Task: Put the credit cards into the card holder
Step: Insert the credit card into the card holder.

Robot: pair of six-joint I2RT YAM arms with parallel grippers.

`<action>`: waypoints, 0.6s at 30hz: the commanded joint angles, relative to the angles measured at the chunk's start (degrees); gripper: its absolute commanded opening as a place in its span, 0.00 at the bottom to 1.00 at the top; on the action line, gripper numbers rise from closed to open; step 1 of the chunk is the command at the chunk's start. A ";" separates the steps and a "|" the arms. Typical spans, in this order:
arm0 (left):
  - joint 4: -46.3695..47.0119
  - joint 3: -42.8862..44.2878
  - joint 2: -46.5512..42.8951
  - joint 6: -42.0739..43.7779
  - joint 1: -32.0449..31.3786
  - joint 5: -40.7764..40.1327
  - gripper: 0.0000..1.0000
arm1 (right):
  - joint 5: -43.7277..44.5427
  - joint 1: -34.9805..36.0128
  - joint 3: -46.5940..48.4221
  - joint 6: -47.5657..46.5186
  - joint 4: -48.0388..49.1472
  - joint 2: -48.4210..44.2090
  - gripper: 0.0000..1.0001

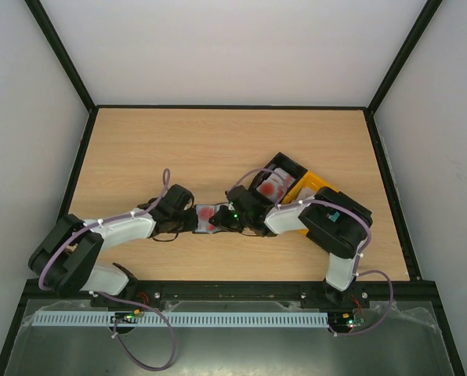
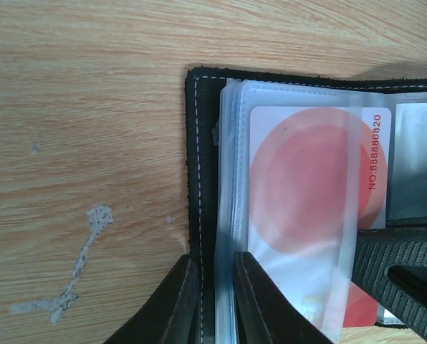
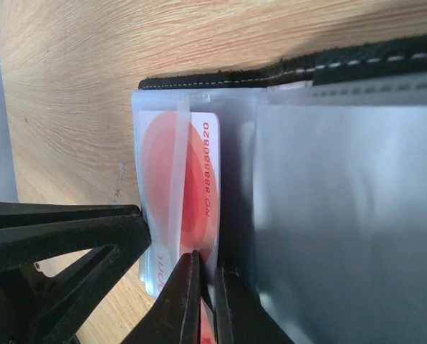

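Fingers (image 2: 260, 304) of the left gripper (image 2: 215, 264) are clamped on the stitched black edge of the card holder (image 2: 198, 143), which lies open on the table (image 1: 179, 145). The right gripper (image 3: 205, 266) is pinched closed on a red-and-white credit card (image 3: 188, 179) lying partly within the holder's clear sleeve (image 3: 160, 122). More credit cards (image 1: 273, 186) lie to the right of and beyond the holder in a black bin (image 1: 285, 165), which is joined to a yellow bin (image 1: 316, 186).

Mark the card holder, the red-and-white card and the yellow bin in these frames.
card holder (image 2: 193, 165): left wrist view, on its black stitched edge.
red-and-white card (image 2: 299, 179): left wrist view, on its red circle.
yellow bin (image 1: 316, 188): top external view, on its visible yellow wall.
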 commanded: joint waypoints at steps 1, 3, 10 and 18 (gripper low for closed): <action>-1.38 -0.97 -0.26 0.34 0.14 -0.05 0.15 | 0.91 2.14 0.63 0.64 -4.62 2.92 0.04; -1.45 -0.85 -0.39 0.30 0.19 0.11 0.15 | 1.64 2.16 0.64 0.68 -5.33 2.29 0.04; -3.85 0.69 -3.51 0.34 0.14 0.16 0.20 | 6.80 2.20 0.45 -0.17 -11.36 -3.84 0.21; -6.13 3.47 -7.84 0.17 0.20 0.10 0.25 | 10.42 3.67 2.95 -2.09 -18.15 -8.25 0.36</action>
